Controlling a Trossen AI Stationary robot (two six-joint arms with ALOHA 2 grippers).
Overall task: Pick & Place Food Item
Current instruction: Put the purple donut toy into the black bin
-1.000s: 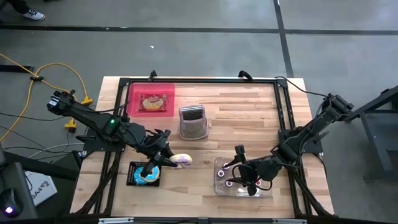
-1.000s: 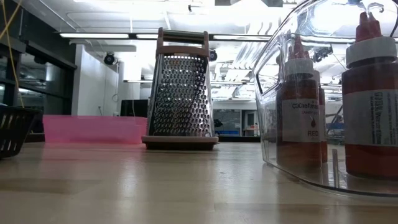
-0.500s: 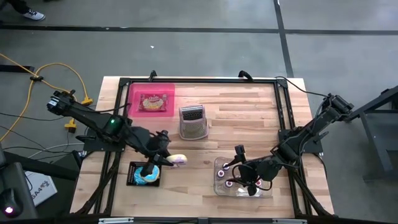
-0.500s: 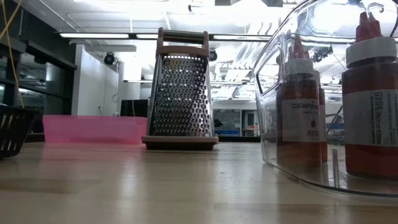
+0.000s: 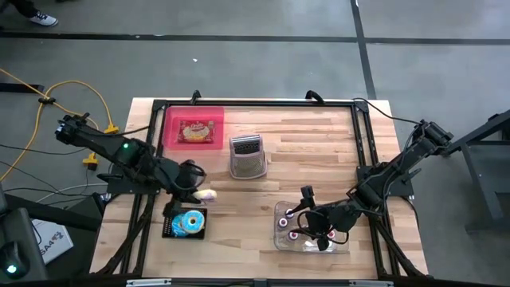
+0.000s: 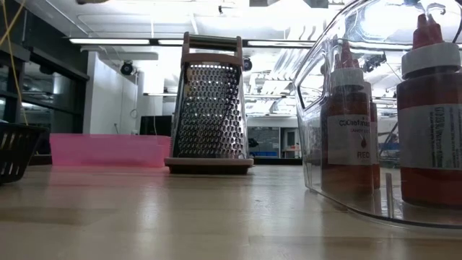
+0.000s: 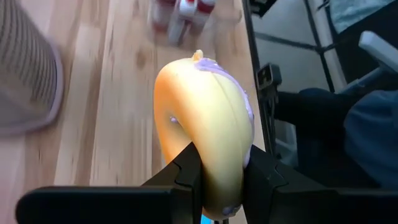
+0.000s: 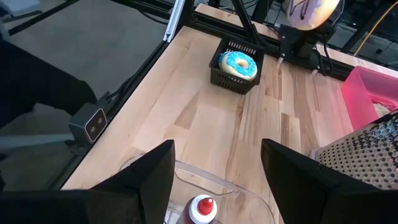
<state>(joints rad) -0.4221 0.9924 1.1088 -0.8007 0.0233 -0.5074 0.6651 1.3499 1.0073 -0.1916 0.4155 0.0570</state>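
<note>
Gripping a donut (image 7: 208,124) by its rim, the left end effector (image 5: 194,188) could drop it — hold looks narrow.

We identify the setting as a robotics laboratory or workshop, indicated by the wooden table (image 5: 319,159) bounded by a black metal frame (image 5: 239,104), the bare concrete floor (image 5: 239,56) crossed by a yellow cable (image 5: 80,88), and the fluorescent ceiling lights (image 6: 115,41) above open industrial space.
</note>
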